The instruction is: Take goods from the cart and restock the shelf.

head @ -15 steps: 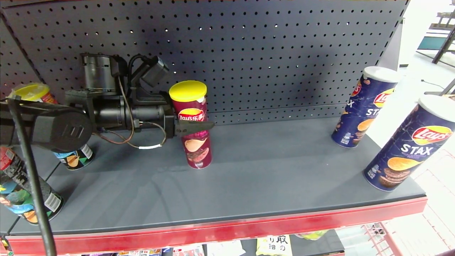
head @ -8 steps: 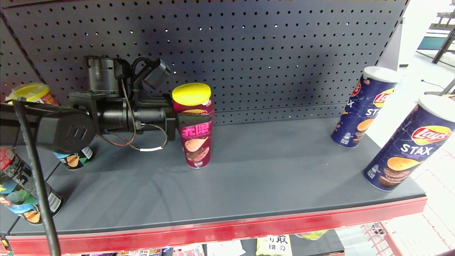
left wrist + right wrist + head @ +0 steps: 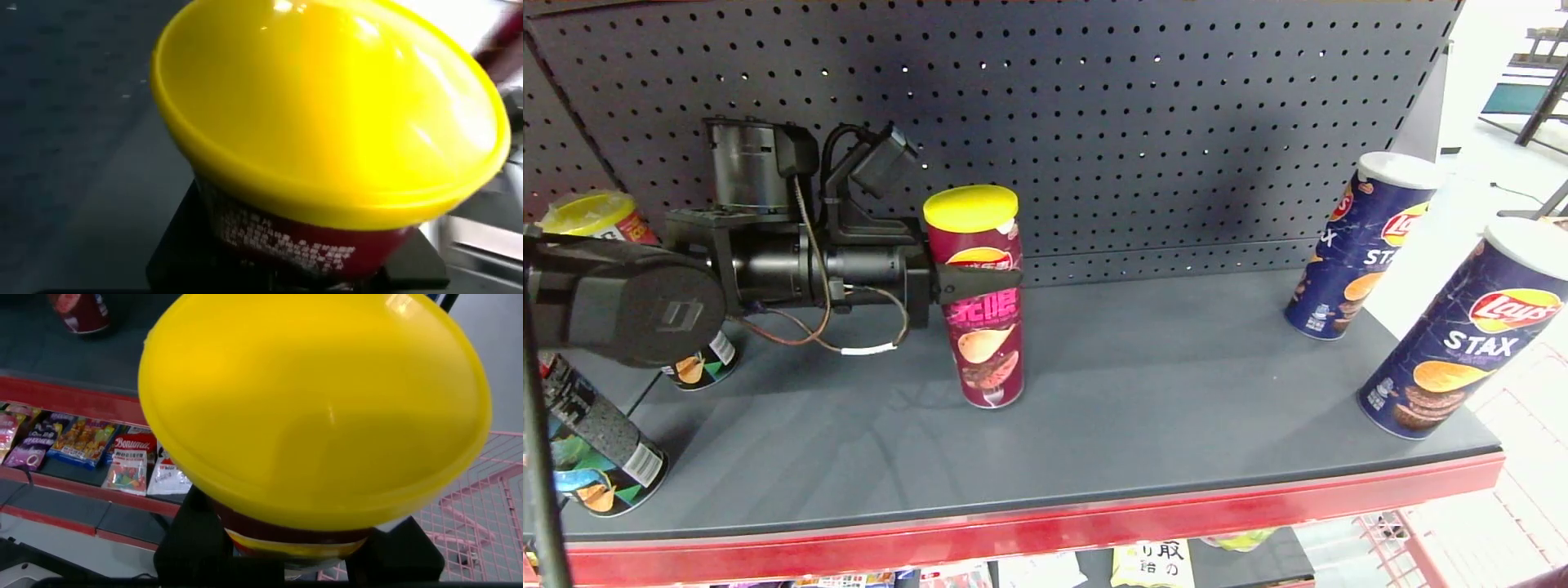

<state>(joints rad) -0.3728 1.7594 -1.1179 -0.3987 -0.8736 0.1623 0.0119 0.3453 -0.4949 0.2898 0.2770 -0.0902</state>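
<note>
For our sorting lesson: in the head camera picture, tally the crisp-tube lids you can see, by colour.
Yellow round plastic lids: 2
White round plastic lids: 2
Total: 4

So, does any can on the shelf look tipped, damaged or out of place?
Nothing stands out. The maroon can stands upright on the shelf, clamped by the left tool; the right tool holds a yellow-lidded can.
</note>
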